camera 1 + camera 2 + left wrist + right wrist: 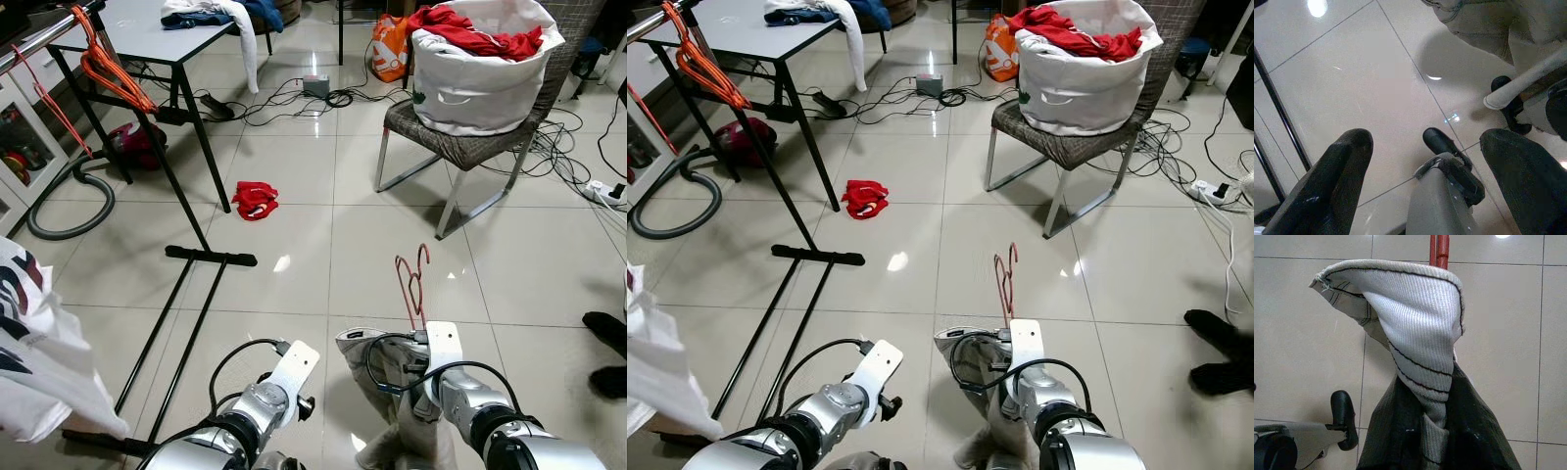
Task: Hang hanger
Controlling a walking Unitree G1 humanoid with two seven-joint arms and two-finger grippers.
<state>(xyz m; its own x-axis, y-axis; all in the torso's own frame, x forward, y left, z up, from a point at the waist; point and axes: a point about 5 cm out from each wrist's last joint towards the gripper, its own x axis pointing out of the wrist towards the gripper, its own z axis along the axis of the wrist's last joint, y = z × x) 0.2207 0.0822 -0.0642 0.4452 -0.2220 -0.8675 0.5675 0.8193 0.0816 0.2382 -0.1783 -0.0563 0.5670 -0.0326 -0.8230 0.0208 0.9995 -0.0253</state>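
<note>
red wire, thin and looped, is the hanger (413, 284), and it stands upright out of the right gripper (1432, 431) low in the head views, its hook end toward the chair (460, 147). a pale ribbed garment (1410, 333) with dark stripes is draped over the hanger and bunches down between the two black fingers (1479, 440); in the right wrist view those fingers are closed tight on the cloth and the hanger inside it, with no gap between them beyond the fabric.

the left gripper (1425, 186) hangs beside it over the cream tiled floor (294, 294), fingers spread wide apart and holding nothing, with bare tile between them.

further off, black bars of a clothes rack (186, 294) lie and lean across the floor at the robot's left, with orange hangers (108, 69) hooked on its upper rail. a small red cloth (255, 200) lies on the tiles near the rack's foot. on the chair sits a white laundry bag (480, 78) with red clothing on top. a grey table (147, 29) stands at the back left with clothes on it.
</note>
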